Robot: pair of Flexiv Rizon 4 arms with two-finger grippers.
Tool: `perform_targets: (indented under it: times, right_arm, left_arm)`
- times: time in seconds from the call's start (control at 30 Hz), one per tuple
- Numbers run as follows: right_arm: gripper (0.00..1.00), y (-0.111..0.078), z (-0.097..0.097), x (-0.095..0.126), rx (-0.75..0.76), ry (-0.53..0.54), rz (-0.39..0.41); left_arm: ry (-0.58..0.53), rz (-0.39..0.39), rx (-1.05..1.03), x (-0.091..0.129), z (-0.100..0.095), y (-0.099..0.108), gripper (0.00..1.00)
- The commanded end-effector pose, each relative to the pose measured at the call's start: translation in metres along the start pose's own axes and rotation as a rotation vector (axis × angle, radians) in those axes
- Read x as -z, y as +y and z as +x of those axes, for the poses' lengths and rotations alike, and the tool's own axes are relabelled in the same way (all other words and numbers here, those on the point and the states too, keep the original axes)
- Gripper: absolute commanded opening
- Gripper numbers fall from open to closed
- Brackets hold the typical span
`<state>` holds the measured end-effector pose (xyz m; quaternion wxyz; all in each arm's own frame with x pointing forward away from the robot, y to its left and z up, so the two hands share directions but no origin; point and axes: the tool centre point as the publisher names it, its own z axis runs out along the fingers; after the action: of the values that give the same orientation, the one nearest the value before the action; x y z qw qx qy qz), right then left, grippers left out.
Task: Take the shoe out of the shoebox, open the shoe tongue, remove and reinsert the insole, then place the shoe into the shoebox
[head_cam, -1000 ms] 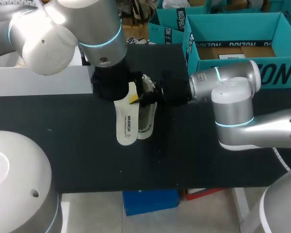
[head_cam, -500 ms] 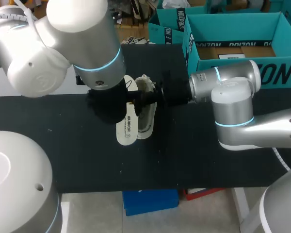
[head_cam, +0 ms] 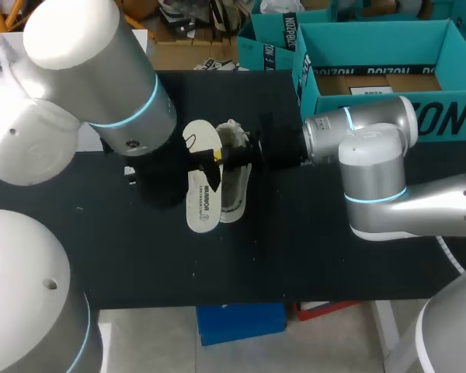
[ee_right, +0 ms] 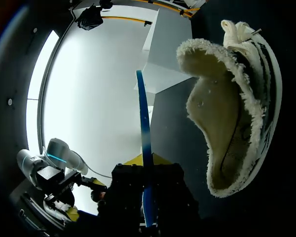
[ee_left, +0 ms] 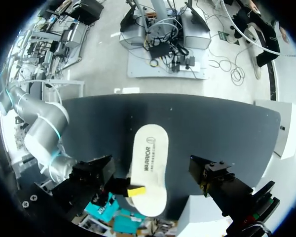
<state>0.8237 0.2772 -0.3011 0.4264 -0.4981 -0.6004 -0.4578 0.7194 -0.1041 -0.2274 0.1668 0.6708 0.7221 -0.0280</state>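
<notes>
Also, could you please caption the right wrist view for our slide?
Right gripper shut on insole, seen edge-on, fleece-lined shoe beside it.

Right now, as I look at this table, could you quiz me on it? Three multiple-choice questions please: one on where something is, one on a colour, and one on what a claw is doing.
1. Where is the shoe?
A. On the black table, outside the shoebox
B. Inside the shoebox
C. Lifted high by the left arm

2. What colour is the shoebox?
A. Red
B. Yellow
C. Teal

3. What is the left gripper doing?
A. Shut on the shoe
B. Open, gripping nothing
C. Shut on a shoelace

Answers:
1 A: the shoe lies on the table, well apart from the shoebox.
2 C: the shoebox walls are teal in the head view.
3 B: its fingers stand wide on either side of the insole without touching it. The right gripper is the one holding the insole.
</notes>
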Motion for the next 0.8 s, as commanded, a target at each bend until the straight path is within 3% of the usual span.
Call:
perform_targets:
  times: [0.03,0.3,0.5,0.53,0.6,0.8]
  right_arm:
    - [0.00,0.000,0.000,-0.001,0.000,-0.002,-0.002]
    - [0.00,0.000,0.000,-0.001,0.000,-0.002,-0.002]
    - [0.00,0.000,0.000,-0.001,0.000,-0.002,-0.002]
    - [0.00,0.000,0.000,-0.001,0.000,-0.002,-0.002]
    - [0.00,0.000,0.000,-0.001,0.000,-0.002,-0.002]
    - [0.00,0.000,0.000,-0.001,0.000,-0.002,-0.002]
  left_arm:
    - [-0.541,0.020,0.099,0.007,0.033,0.003,1.00]
    - [-0.900,0.073,0.125,0.008,0.052,0.012,1.00]
    - [-1.247,0.246,0.209,0.003,0.068,0.022,1.00]
    - [-1.258,0.262,0.212,0.003,0.069,0.022,1.00]
    - [-1.169,0.261,0.236,0.001,0.066,0.022,1.00]
    - [-1.169,0.261,0.236,0.001,0.066,0.022,1.00]
